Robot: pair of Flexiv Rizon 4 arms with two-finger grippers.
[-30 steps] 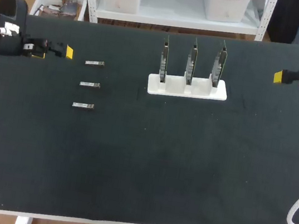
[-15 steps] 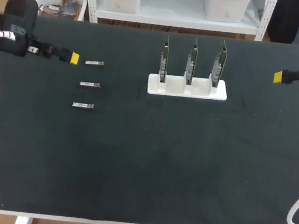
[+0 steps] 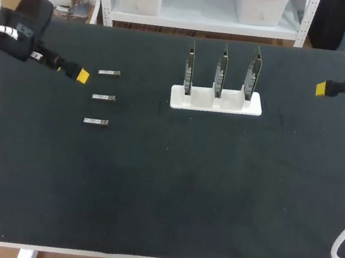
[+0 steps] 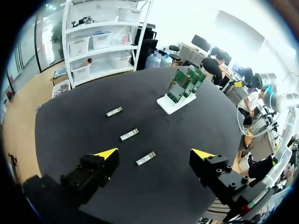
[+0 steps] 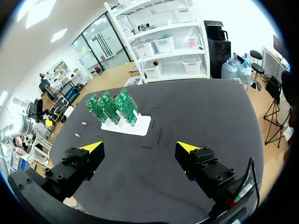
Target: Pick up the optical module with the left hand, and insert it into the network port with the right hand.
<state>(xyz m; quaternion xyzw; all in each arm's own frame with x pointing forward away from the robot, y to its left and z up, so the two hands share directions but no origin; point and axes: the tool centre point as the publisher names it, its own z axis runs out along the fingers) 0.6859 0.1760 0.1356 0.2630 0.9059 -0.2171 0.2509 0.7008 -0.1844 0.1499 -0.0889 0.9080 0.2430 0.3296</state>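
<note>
1. Spreading the yellow fingers (image 4: 106, 154) of the left gripper (image 4: 154, 155) wide apart, clamping nothing.
2. Hovering with that gripper over the far left part of the table (image 3: 183, 189). In the head view its yellow tip is sitting just left of the far optical module (image 3: 109, 73) and slightly nearer, not touching it.
3. Finding the far optical module, the middle optical module (image 3: 104, 97) and the near optical module (image 3: 96, 121) lying flat in a short column on the black surface, each apart from the others.
4. Looking out along the left fingers at all three modules on the table ahead. The closest one is lying ahead of the gap between the tips, touching neither.
5. Finding three green network cards (image 3: 221, 68) standing upright side by side in a white stand (image 3: 215, 103) at the far middle of the table, well to the right of the modules.
6. Holding the right gripper (image 3: 324, 89) at the far right edge of the table, its fingers (image 5: 92, 147) wide apart and gripping nothing. It is well apart from the stand and farther again from the modules.
</note>
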